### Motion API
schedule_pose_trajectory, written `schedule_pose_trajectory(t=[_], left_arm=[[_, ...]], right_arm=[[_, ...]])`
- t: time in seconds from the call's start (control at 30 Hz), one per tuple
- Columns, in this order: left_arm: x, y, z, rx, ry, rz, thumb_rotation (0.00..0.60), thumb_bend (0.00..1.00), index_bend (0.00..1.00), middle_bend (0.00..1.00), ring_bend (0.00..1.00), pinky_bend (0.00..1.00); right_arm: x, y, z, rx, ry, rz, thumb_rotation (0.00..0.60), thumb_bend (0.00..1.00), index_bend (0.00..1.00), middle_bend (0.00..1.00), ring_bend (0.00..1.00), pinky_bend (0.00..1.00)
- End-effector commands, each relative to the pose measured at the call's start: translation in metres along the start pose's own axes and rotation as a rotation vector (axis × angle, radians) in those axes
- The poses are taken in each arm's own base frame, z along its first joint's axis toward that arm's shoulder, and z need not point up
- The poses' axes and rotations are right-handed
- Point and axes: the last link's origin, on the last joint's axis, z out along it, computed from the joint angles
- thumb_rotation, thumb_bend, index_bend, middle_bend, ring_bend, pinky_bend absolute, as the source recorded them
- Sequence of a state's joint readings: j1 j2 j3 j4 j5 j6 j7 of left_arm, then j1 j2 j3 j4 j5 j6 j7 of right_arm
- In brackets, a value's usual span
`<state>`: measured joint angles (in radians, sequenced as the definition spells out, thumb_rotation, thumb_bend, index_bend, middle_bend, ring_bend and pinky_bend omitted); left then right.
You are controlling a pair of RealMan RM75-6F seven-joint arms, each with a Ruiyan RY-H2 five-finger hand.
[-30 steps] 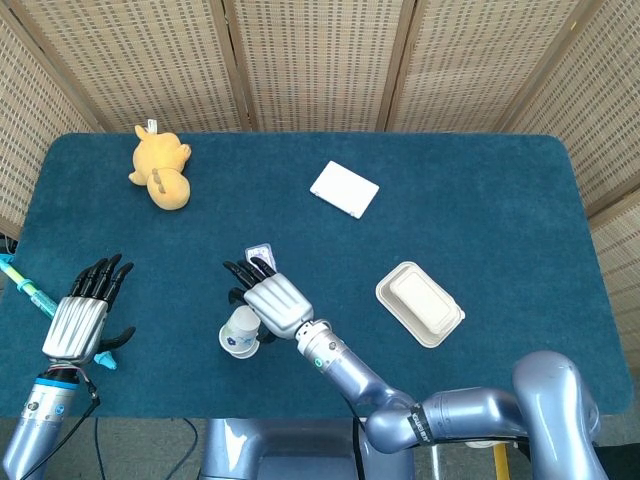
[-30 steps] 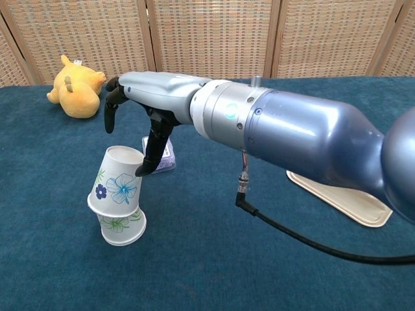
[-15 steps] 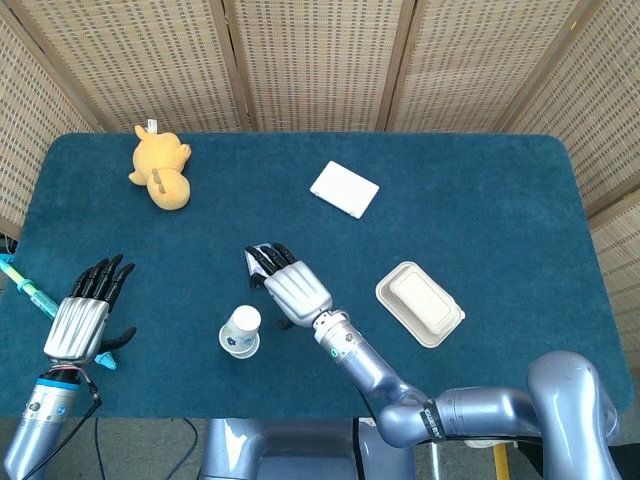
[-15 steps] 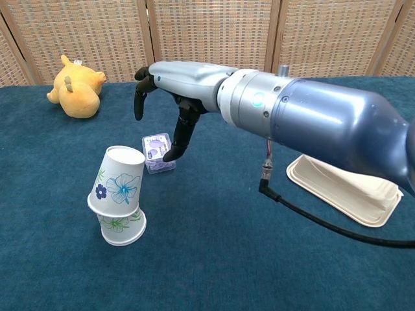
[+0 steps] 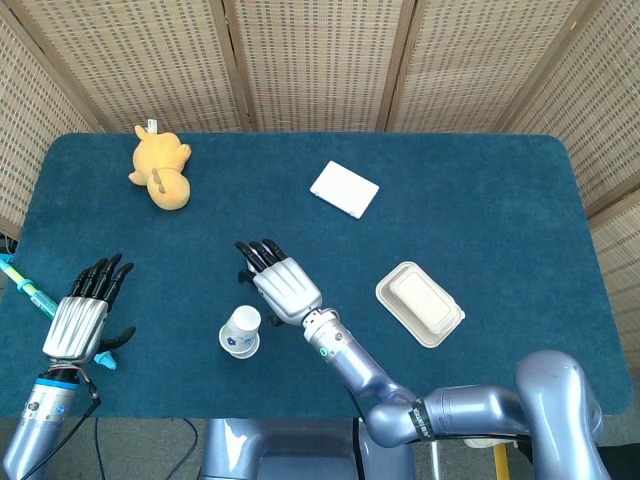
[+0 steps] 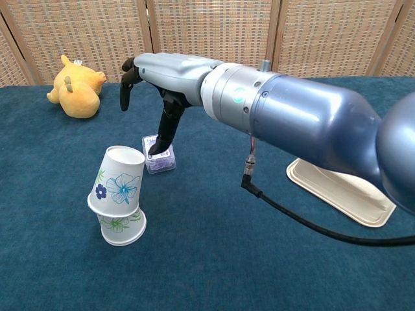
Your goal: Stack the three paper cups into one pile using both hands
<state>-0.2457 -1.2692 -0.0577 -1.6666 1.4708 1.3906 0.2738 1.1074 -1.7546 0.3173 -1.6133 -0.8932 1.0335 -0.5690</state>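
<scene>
The right hand (image 6: 162, 81) hangs empty over the tabletop (image 5: 480, 200) with fingers spread, just behind the cups (image 6: 117, 194), thumb pointing down at a small clear box (image 6: 159, 155). The cups lie near the front edge as a crooked pile, the upper one tilted on the lower; a third cannot be made out. One careless brush would likely topple it. The left hand (image 5: 78, 318) rests well apart, empty and spread.

**My right hand off the cups**

A second ago my right hand (image 5: 285, 287) touched the paper cups (image 6: 118, 195). It let go, swung right, and has now drifted back, hovering open above the small clear box (image 6: 159, 159).
</scene>
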Motion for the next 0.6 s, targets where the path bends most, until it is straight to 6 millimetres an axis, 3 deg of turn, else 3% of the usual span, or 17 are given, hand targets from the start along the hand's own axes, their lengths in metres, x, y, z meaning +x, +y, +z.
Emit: schedule_pose_trajectory(t=[0.03,0.6], left_arm=[[0.000,0.000,0.000,0.000,0.001,-0.001,0.600,0.22,0.06,0.00,0.00,0.09],[0.003,0.000,-0.001,-0.006,0.008,-0.008,0.600,0.22,0.06,0.00,0.00,0.09]], right_arm=[[0.000,-0.003,0.001,0.004,0.003,0.001,0.600,0.19,0.34,0.00,0.00,0.08],[-0.006,-0.026,0.002,0.034,0.005,0.046,0.600,0.19,0.33,0.00,0.00,0.08]])
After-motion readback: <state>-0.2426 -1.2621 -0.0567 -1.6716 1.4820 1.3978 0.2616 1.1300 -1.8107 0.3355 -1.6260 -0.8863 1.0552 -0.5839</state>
